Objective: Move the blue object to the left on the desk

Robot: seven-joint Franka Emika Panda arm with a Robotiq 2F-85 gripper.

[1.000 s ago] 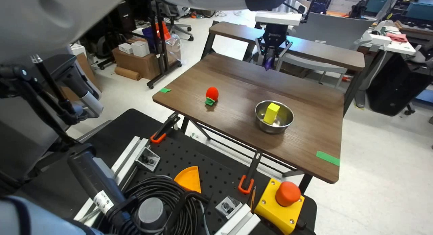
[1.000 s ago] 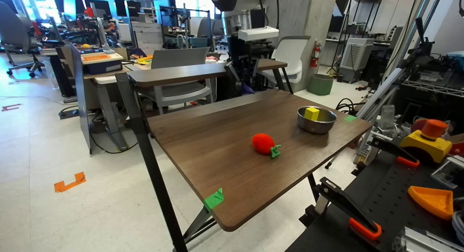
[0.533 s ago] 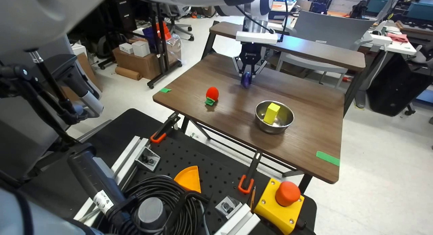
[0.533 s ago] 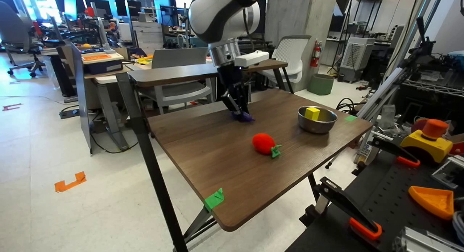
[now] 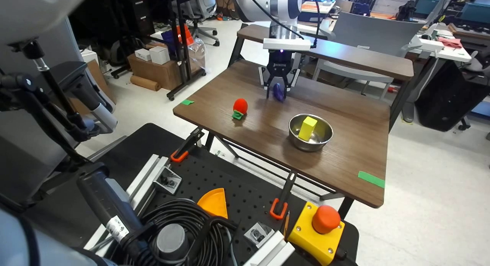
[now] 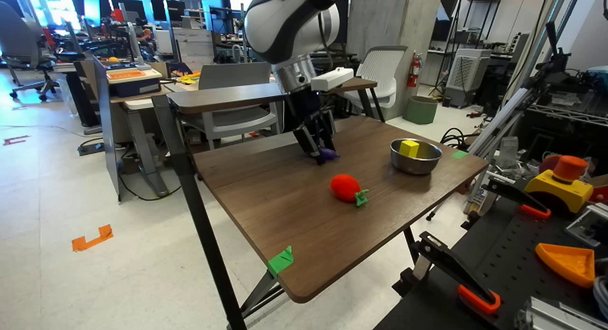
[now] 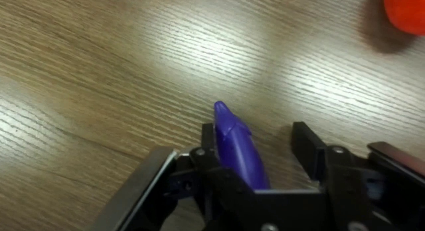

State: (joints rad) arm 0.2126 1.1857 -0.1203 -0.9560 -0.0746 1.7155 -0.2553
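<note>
The blue-purple object point(image 5: 278, 93) is smooth and elongated with a pointed tip. It lies on the brown desk point(image 5: 344, 113) and also shows in an exterior view point(image 6: 329, 154) and in the wrist view point(image 7: 240, 154). My gripper point(image 5: 276, 97) is low over the desk, its fingers on either side of the object. In the wrist view the gripper point(image 7: 252, 131) is open; the left finger is against or very close to the object, and a clear gap separates it from the right finger. The object's rear end is hidden under the gripper body.
A red toy with a green top point(image 5: 240, 107) lies on the desk nearer the pegboard; part of it shows in the wrist view point(image 7: 406, 11). A metal bowl point(image 5: 325, 137) holds a yellow block point(image 5: 307, 128). A raised shelf point(image 5: 363, 59) runs along the desk's back.
The arm has brought the object from above the desk's back down onto the desktop, leftward in an exterior view. The gripper has then opened around it.
</note>
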